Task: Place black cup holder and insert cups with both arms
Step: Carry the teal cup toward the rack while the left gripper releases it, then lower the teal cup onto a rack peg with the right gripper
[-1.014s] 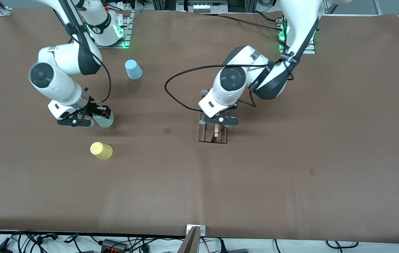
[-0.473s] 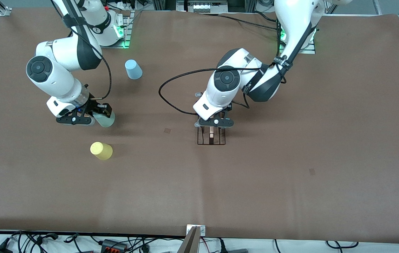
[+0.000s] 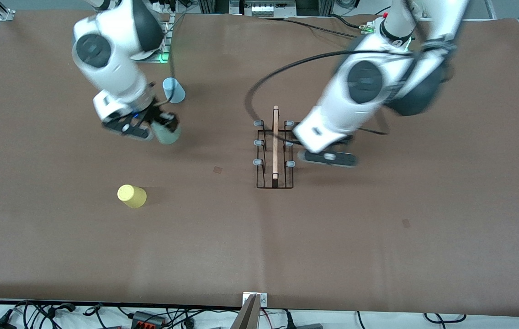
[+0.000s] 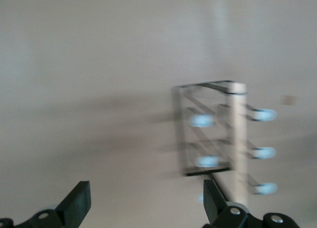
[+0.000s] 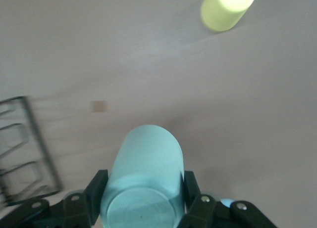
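Note:
The black cup holder (image 3: pixel 274 153) stands on the brown table at the middle, its wooden rod handle and grey-capped prongs showing; it also shows in the left wrist view (image 4: pixel 218 134). My left gripper (image 3: pixel 329 157) is open and empty, raised just beside the holder toward the left arm's end (image 4: pixel 143 205). My right gripper (image 3: pixel 150 128) is shut on the pale green cup (image 3: pixel 166 134), held above the table (image 5: pixel 143 188). The yellow cup (image 3: pixel 132 196) lies on the table near the right arm's end (image 5: pixel 228 8). The light blue cup (image 3: pixel 173 90) stands upside down near the right arm's base.
A brown mat (image 3: pixel 378 228) covers the table. Cables and power strips (image 3: pixel 145 315) lie along the edge nearest the front camera. A small dark mark (image 3: pixel 218 169) sits between the holder and the yellow cup.
My left gripper let go of the holder's handle, opened, and rose toward the left arm's end. My right gripper lifted the pale green cup and carried it toward the holder.

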Controlling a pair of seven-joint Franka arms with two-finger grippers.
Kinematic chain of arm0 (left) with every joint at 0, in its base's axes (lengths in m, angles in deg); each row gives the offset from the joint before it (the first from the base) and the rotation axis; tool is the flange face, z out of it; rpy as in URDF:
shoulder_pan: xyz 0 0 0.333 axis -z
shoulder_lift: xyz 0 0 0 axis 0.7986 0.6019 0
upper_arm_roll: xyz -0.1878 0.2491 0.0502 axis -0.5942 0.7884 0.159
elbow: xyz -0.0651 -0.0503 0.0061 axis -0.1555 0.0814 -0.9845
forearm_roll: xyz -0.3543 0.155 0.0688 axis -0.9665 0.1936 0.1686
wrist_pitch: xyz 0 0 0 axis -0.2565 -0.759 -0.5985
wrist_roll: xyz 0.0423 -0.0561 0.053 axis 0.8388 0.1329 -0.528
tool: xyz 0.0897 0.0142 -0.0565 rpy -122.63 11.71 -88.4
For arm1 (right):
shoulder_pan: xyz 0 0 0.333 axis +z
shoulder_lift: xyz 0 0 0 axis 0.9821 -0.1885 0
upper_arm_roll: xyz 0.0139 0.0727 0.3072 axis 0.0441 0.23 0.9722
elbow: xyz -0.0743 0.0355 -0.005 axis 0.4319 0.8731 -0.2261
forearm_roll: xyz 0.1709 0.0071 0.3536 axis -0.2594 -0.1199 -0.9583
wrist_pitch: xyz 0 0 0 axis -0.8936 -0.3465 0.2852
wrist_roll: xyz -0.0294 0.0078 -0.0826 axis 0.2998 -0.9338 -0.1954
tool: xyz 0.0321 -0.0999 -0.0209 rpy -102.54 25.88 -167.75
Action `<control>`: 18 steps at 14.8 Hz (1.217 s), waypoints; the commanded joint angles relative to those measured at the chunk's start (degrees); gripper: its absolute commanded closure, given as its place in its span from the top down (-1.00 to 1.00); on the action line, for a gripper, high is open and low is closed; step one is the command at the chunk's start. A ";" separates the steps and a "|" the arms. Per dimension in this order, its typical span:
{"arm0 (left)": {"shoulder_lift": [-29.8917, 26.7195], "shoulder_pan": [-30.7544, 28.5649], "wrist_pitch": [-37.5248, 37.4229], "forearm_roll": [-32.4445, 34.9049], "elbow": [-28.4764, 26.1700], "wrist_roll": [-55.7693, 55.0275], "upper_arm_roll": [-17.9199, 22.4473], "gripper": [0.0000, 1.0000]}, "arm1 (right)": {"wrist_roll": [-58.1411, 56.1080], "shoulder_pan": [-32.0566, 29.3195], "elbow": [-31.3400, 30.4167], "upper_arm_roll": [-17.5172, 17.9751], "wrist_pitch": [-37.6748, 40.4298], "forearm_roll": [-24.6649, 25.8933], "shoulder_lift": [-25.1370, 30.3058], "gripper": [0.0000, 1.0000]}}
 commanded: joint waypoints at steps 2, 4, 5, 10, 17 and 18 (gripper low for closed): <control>-2.98 -6.44 -3.53 9.01 -1.13 9.38 -0.45 1.00 | 17.26 5.44 5.51 3.17 0.79 -4.52 -3.35 -0.62; -3.95 -10.75 -4.94 9.45 -0.95 14.30 -0.54 1.00 | 23.97 10.19 10.16 3.18 -0.79 -3.04 -7.74 -0.62; -5.35 -12.25 -5.73 9.36 -1.04 16.32 -0.37 1.00 | 26.43 11.60 11.58 3.18 -1.58 -1.90 -9.77 -0.62; -10.89 -17.62 -8.99 4.10 -2.18 17.49 0.16 1.00 | 32.43 15.56 13.00 3.18 -10.36 2.15 -16.63 -0.62; -24.43 -14.82 2.88 -1.62 -21.42 17.75 7.37 1.00 | 32.43 16.80 12.65 3.18 -13.36 2.15 -19.89 -0.36; -24.09 -14.99 2.53 -1.36 -21.43 17.75 7.37 1.00 | 32.43 17.24 12.56 3.18 -13.54 2.15 -20.76 -0.20</control>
